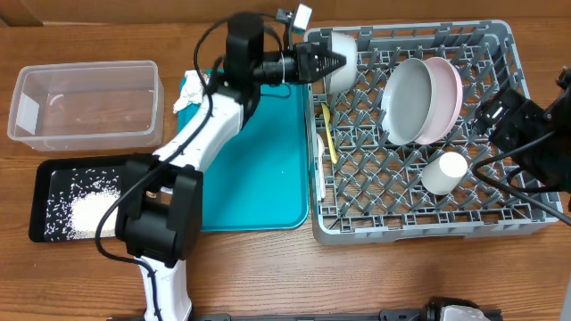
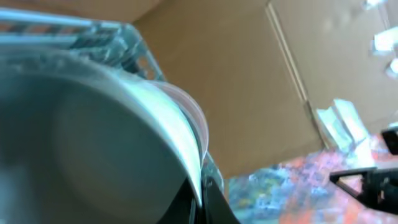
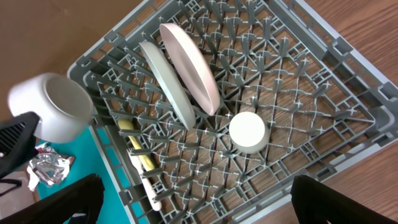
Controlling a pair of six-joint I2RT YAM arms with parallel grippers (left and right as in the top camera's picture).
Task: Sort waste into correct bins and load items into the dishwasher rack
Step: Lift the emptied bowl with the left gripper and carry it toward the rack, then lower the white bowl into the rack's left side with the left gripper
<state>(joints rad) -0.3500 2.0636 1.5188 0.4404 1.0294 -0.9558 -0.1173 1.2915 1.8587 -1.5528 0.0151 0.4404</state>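
Note:
My left gripper is shut on the rim of the small white bowl and holds it tilted over the far-left corner of the grey dishwasher rack. In the left wrist view the bowl fills the left half of the frame, with the fingers pinching its rim. The pale grey plate and the whitish-pink plate stand on edge in the rack. The white cup lies near them. The yellow utensil and the white utensil lie along the rack's left side. My right gripper is open above the rack.
The clear tub stands at the far left, with the black tray holding white rice in front of it. The teal tray lies beside the rack. On it are the white napkin and the crumpled foil.

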